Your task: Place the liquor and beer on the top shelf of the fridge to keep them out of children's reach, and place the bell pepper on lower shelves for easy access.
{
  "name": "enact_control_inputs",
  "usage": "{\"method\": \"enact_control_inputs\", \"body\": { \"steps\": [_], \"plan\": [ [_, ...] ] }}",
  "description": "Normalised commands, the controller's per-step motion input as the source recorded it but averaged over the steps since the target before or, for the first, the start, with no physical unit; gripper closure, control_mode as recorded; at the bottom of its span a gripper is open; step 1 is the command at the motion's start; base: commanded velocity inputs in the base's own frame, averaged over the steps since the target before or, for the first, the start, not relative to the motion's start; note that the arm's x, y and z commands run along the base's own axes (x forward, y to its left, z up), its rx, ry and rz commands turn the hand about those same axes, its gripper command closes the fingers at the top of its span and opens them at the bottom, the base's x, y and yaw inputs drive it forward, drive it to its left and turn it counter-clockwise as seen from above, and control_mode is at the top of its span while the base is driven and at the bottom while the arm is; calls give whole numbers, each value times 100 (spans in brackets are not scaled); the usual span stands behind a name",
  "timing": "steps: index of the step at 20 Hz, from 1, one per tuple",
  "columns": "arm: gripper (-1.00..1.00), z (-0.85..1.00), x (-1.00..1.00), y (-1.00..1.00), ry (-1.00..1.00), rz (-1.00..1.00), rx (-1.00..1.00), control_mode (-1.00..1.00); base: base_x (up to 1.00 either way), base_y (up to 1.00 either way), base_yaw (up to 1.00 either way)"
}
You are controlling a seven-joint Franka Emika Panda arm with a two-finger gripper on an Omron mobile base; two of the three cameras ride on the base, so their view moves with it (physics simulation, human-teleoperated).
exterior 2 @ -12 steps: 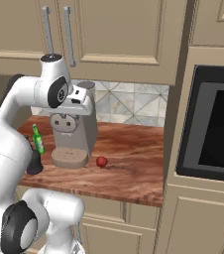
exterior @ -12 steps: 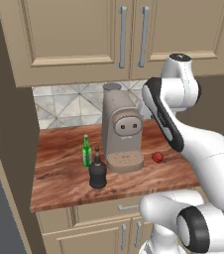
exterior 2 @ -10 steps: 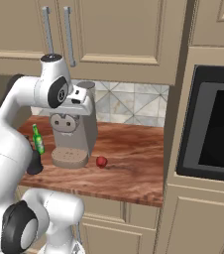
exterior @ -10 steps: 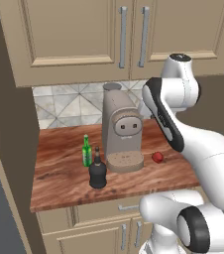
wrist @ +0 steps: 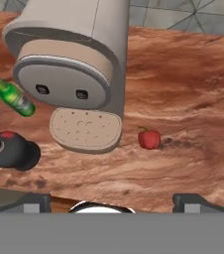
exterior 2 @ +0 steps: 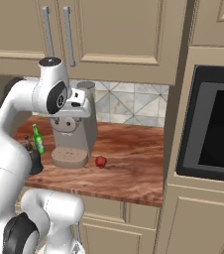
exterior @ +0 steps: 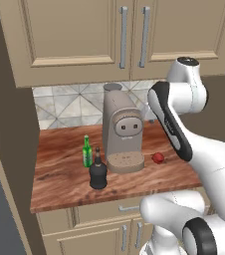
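Claw (wrist: 112,201): in the hand view its two dark fingertips (wrist: 32,202) sit far apart at the bottom corners, so the jaws are spread wide. Nothing lies between them and they touch nothing. The claw hangs above the wooden desk (exterior: 64,174), looking down on the things there.

Liquor (exterior: 98,172): squat black bottle, upright on the desk near its front edge, left of the coffee machine (exterior: 120,132). In the hand view it lies at the lower left (wrist: 12,150), with a red patch on its shoulder.

Beer (exterior: 87,152): slim green bottle, upright, just behind the liquor and beside the machine's left side. In the right base view (exterior 2: 37,139) none of it is hidden by the arm. A pale band shows on it in the hand view (wrist: 12,96); no writing can be read there.

Bell pepper (exterior: 158,158): small and red, on the desk just right of the machine's drip tray and apart from it. Also seen at (exterior 2: 100,161) and (wrist: 149,138).

No brand or lettering is legible on the machine or on either bottle.

Beige cabinets (exterior: 114,37) hang above the desk, with tiled wall behind the machine. A dark oven (exterior 2: 213,131) sits at the right in the right base view.

Against the earlier frames: bottles, pepper and machine all match; only the arm has shifted a little.
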Motion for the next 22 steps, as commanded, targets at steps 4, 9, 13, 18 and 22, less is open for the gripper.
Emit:
{"method": "enact_control_inputs", "body": {
  "steps": [4, 9, 13, 18, 22],
  "plan": [
    [-100, -19, -43, 28, -11, 11, -1, -100, 0, 0, 0],
    [-100, -18, -34, 42, -13, 8, 0, -100, 0, 0, 0],
    [-100, -10, -23, 60, -5, 1, -1, -100, 0, 0, 0],
    [-100, -24, -19, 74, -2, 0, -1, -100, 0, 0, 0],
    [-100, -21, -18, 68, -1, 0, 0, -100, 0, 0, 0]
  ]
}}
